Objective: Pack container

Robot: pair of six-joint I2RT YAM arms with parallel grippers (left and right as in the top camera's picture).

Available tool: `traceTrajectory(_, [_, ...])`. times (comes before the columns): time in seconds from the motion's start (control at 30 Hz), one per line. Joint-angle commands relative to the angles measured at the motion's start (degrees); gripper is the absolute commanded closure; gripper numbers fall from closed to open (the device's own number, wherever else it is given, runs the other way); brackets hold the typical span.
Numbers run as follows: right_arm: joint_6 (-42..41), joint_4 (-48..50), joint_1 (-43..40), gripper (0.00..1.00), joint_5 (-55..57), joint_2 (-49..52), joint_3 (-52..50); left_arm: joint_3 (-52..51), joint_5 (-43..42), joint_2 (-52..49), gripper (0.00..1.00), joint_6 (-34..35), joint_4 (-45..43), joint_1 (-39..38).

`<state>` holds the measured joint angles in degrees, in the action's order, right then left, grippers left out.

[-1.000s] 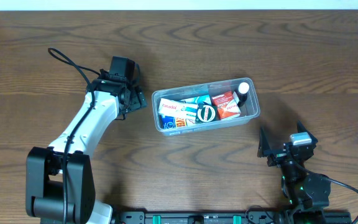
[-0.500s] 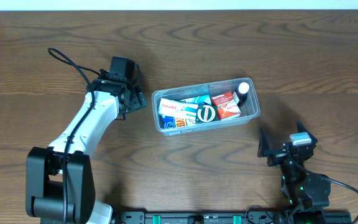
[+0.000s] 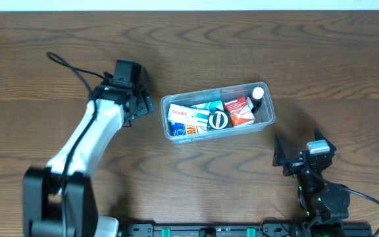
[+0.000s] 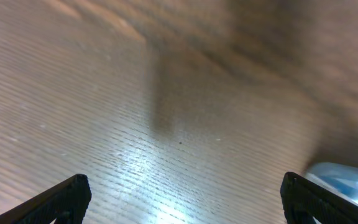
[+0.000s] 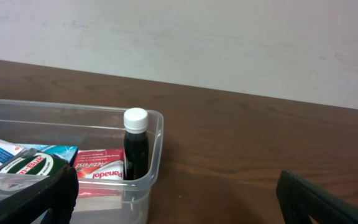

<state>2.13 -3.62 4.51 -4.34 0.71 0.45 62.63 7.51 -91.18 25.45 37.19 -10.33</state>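
Clear container (image 3: 269, 113) sits mid-worktop with boxes (image 3: 239, 110) and bottle (image 3: 258, 97) inside; looks packed. Left claw (image 3: 149, 102) is just beside it at 9 o'clock, jaws apart, empty. Right claw (image 3: 297, 143) at 5 o'clock, also apart. Retract left straight toward 7, don't nudge the container.

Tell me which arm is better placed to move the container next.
Probably the left: the left pincer, open, sits just beside the left end of the container. The right pincer, also open, hangs near its own base, farther away.
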Motion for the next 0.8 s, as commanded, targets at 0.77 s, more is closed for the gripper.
traceTrajectory(0.77, [0.7,-0.09,-0.59,0.01,-0.61,-0.39,-0.15,-52.37,0.66,77.35,0.02,3.17,-18.71,2.05])
